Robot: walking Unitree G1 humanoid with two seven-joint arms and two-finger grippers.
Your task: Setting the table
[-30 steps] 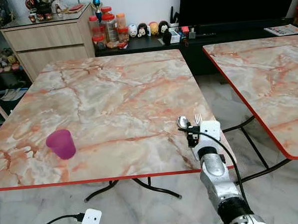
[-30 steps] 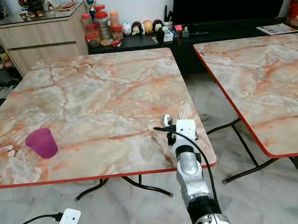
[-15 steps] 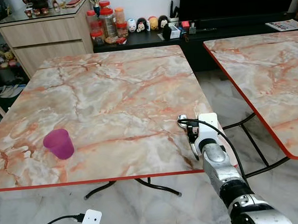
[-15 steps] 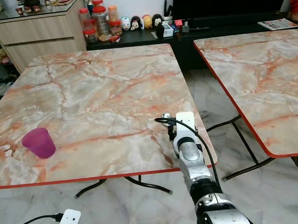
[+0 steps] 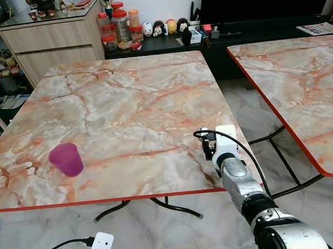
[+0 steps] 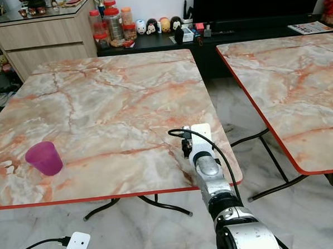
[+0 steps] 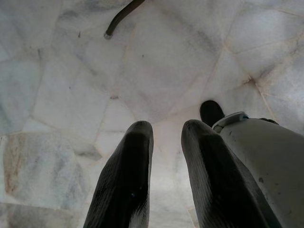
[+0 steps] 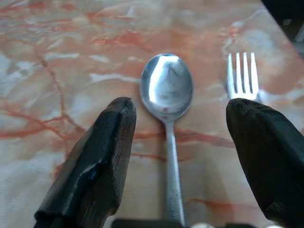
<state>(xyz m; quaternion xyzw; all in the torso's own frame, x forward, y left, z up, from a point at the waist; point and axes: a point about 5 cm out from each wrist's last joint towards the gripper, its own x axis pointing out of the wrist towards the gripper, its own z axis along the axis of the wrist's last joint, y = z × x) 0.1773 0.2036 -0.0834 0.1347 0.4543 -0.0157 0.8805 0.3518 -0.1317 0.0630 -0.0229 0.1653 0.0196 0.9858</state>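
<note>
Your right wrist view resolves the spread right pincer (image 8: 173, 156) straddling a spoon (image 8: 167, 99), fork (image 8: 242, 76) beside it, near the bench (image 5: 126, 104) front-right edge. Purple cup (image 5: 66, 159) sits well apart.

Fork (image 8: 243, 76) handle hidden behind right pincer (image 8: 180, 156) finger.

Orange-veined marble table (image 5: 126, 104), purple cup (image 5: 66, 159), silver spoon (image 8: 167, 90).
</note>
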